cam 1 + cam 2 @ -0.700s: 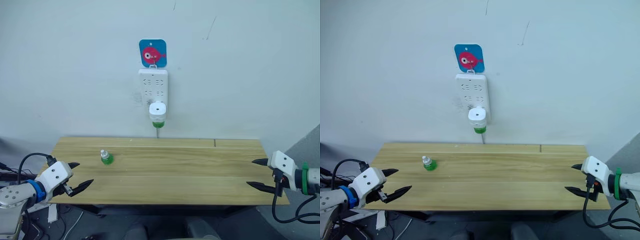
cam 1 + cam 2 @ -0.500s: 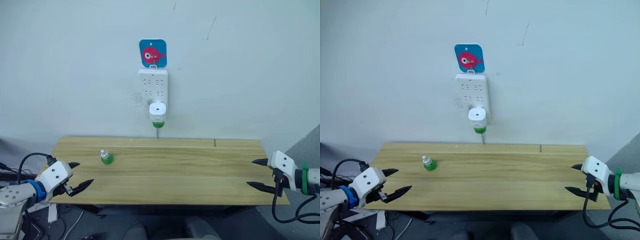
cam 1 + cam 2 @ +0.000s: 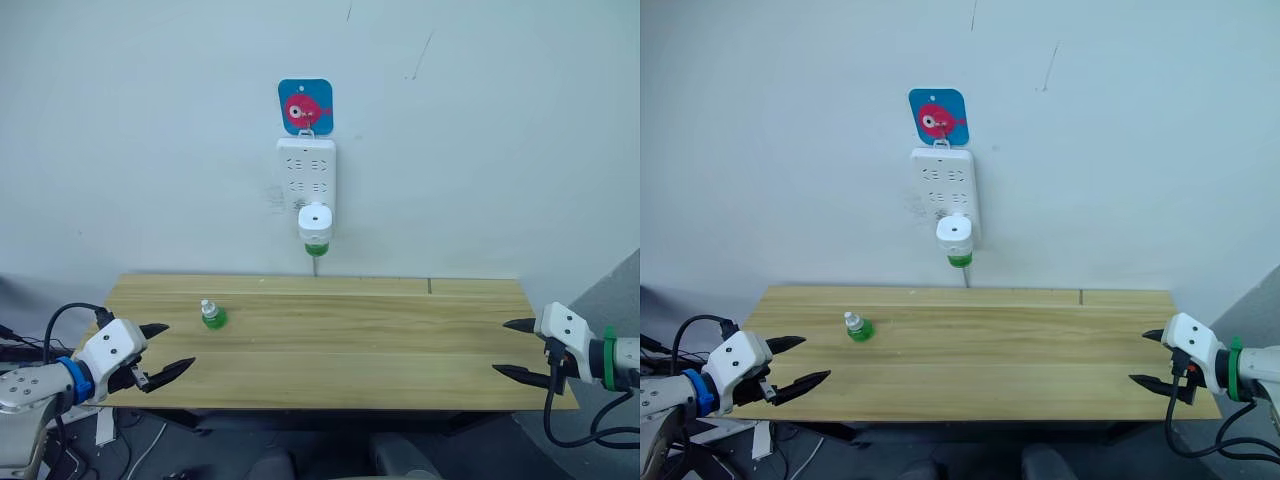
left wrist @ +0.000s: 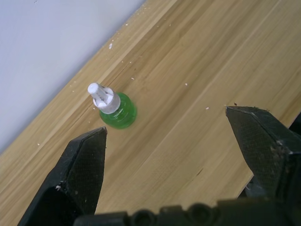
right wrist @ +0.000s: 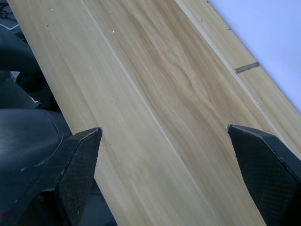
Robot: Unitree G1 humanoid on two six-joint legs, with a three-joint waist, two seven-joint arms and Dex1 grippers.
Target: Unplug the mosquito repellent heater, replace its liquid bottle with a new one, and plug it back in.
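The mosquito repellent heater [image 3: 315, 221] is seen plugged into the lowest socket of a white power strip [image 3: 306, 176] hung on the wall beneath a blue sticker [image 3: 305, 106]; a green bottle [image 3: 316, 247] is fitted under the heater, well above the counter [image 3: 350, 345]. A second green liquid bottle with a white cap [image 3: 211, 315] is stood upright on the left part of the counter, near its back edge. The left gripper [image 3: 163, 352] is held at the counter's front left corner with its black fingers spread wide and empty, the loose bottle lying ahead of it in the left wrist view [image 4: 113, 106]. The right gripper [image 3: 513, 349] is held over the counter's right end, likewise spread wide and holding nothing.
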